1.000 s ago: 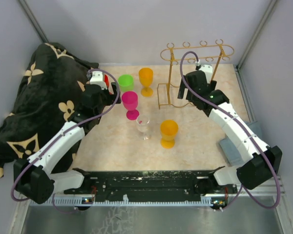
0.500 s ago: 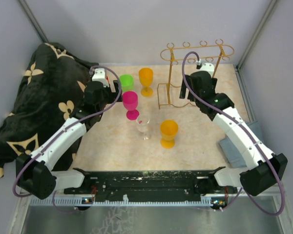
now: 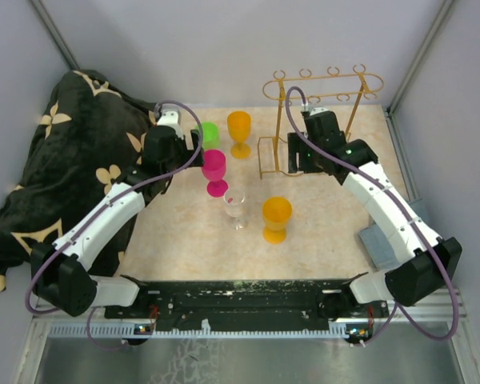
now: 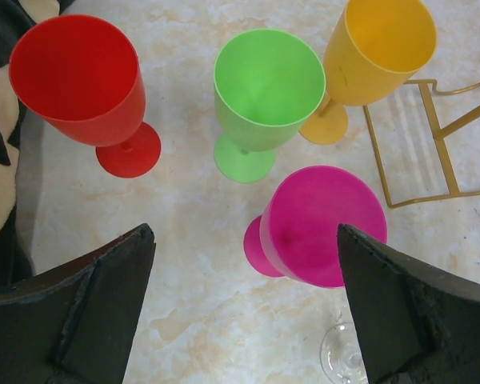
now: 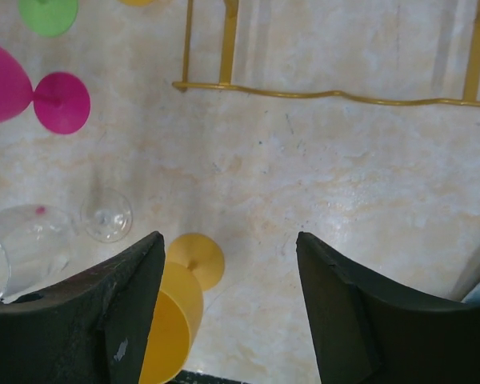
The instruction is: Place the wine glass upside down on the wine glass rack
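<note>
Glasses number six, all stood upright on the bench [image 3: 184,240], stems vertical and mouths upward: one clear wine glass [image 3: 235,204], one pink glass [image 3: 214,166], one green glass [image 3: 208,133], one red glass [image 4: 76,72], and two orange, the far orange glass [image 3: 239,126] and the near orange glass [image 3: 277,214]. The clear wine glass is set near the bench's middle, between the pink glass and the near orange glass. One wine glass rack [image 3: 278,120] is stood upright at the far right corner, top rails laid along the far edge. The left claw [image 4: 244,240] is held spread above the pink glass. The right claw [image 5: 228,244] is held spread over bare bench near the rack's base.
</note>
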{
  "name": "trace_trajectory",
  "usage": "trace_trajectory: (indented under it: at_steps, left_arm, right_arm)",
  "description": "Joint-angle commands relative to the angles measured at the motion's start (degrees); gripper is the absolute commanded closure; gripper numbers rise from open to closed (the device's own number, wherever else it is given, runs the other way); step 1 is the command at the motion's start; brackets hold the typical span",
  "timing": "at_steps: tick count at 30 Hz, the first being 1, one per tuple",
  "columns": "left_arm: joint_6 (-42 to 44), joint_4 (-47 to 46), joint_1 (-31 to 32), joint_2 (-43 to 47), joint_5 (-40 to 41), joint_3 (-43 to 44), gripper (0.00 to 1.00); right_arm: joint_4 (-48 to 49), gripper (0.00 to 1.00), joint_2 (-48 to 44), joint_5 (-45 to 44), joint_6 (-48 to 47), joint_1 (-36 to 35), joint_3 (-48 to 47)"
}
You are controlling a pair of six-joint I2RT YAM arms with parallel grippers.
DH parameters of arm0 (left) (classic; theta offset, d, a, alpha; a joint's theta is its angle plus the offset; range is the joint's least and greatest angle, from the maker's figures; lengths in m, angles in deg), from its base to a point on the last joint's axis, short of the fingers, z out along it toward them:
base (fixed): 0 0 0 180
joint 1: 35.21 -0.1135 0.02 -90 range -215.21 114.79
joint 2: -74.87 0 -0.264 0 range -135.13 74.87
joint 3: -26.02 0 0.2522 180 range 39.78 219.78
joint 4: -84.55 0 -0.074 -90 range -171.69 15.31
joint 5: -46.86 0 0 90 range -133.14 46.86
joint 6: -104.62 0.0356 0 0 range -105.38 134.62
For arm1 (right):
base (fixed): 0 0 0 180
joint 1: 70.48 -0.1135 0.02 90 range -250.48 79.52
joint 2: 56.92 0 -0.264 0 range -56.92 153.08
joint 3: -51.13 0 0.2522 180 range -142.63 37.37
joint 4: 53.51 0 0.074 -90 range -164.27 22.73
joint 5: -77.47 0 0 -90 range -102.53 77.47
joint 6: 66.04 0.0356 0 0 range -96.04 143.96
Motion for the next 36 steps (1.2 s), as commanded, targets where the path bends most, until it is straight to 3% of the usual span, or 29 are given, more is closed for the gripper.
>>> trace_trajectory:
  at_steps: [1, 13, 25, 36]
  left_arm:
    - [-1.2, 2.1, -0.2, 0.8, -0.9, 1.1, 0.00]
    - [-1.7, 3.8, -0.3, 0.9, -2.2, 0.2, 0.00]
    - [-2.2, 4.5, -0.3, 0.4, -1.9, 0.0, 0.00]
    - [-3.0, 4.5, -0.3, -0.7, -2.6, -0.3, 0.00]
  right_arm:
    - [-4.0, 0.33, -0.5, 8.8, -1.1, -0.4, -1.3]
    - [-9.8, 0.44, -1.1, 19.7, -2.8, -2.2, 1.5]
    - [-11.5, 0.48, -2.7, 16.2, -3.1, -5.4, 7.2]
    - [-9.3, 0.60, -1.3, 13.7, -3.3, -6.6, 10.7]
